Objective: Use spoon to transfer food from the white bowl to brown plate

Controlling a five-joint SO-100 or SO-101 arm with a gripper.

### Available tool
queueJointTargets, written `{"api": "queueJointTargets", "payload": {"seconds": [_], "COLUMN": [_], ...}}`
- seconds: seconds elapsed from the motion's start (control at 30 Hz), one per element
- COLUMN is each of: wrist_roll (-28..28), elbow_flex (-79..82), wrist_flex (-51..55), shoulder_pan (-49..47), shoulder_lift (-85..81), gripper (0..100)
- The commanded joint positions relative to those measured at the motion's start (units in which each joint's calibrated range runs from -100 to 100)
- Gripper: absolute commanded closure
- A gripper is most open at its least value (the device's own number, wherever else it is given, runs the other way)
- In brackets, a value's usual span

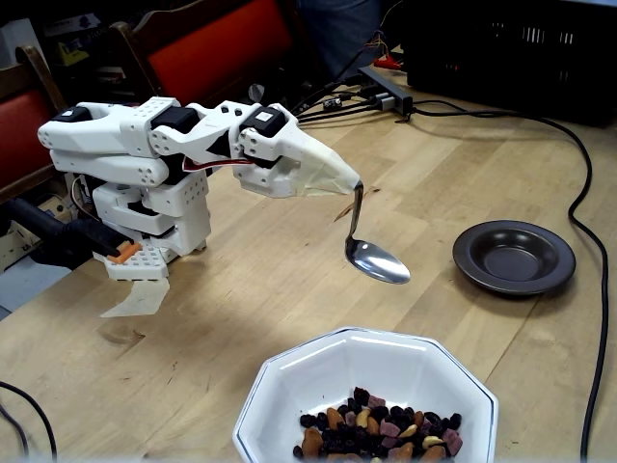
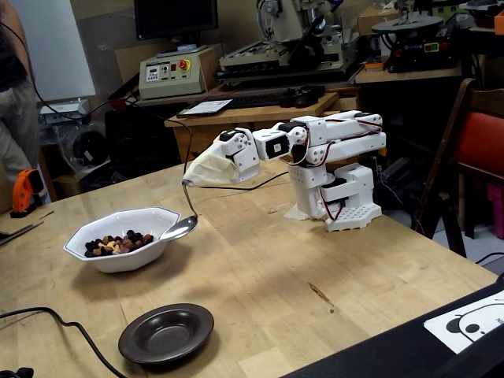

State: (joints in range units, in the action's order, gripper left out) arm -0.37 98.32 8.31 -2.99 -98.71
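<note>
The gripper (image 1: 333, 176), wrapped in a whitish cone-shaped cover, has the spoon (image 1: 376, 258) fixed at its tip by the top of the handle; the fingers are hidden under the cover, so how far they stand apart cannot be told. The thin handle curves down and the oval bowl of the spoon (image 2: 179, 228) hangs in the air, empty, just beside the rim of the white bowl (image 2: 118, 260) on the arm's side, likely so it can dip in and scoop. The food (image 1: 376, 429), a mix of nuts, dark raisins and purplish fruit bits, lies heaped in the white bowl (image 1: 280, 386), on the side away from the arm. The brown plate (image 1: 514, 257) sits empty on the wooden table (image 1: 241, 289), well apart from the bowl, so no transfer shows yet. A black cable (image 1: 583, 222) curves round near the plate but off the straight line between the dishes; nothing else lies between them.
</note>
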Motion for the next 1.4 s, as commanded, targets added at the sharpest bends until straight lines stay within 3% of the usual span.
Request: {"api": "queueJointTargets", "payload": {"seconds": [0.0, 0.47, 1.0, 1.13, 1.37], "wrist_roll": [-0.1, -0.2, -0.3, -0.3, -4.0], "elbow_flex": [0.0, -13.2, -44.0, -44.2, -34.7], "wrist_flex": [-0.8, -0.1, -0.9, -2.6, -16.8], "shoulder_pan": [-0.2, -0.2, 0.3, 0.3, 0.5], "shoulder_lift": [-1.0, 1.1, 36.5, 39.5, 39.8], "gripper": [97, 97, 97, 97, 98]}}
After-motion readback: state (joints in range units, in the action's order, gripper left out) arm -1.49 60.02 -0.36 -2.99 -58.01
